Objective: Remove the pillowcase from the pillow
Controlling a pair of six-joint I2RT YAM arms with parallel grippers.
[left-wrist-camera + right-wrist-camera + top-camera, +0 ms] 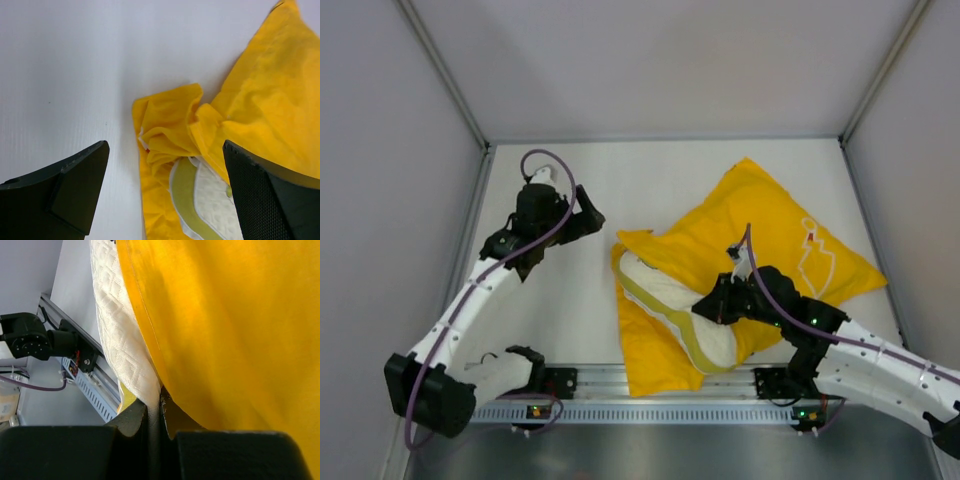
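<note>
Partly done: pillow (665, 298) pokes out of case (770, 225) at 7 o'clock, rest inside. Spread left gripper (582, 218) hangs empty (9 o'clock of case); right gripper (160, 407) pinched shut at their seam.

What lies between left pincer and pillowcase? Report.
Only bare white table, per the top view; the open left pincer is short of the pillowcase.

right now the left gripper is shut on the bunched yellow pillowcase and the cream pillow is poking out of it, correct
No: the left gripper is open, its fingers wide apart and holding nothing, as the left wrist view shows. The cream pillow does poke out of the bunched yellow pillowcase.
</note>
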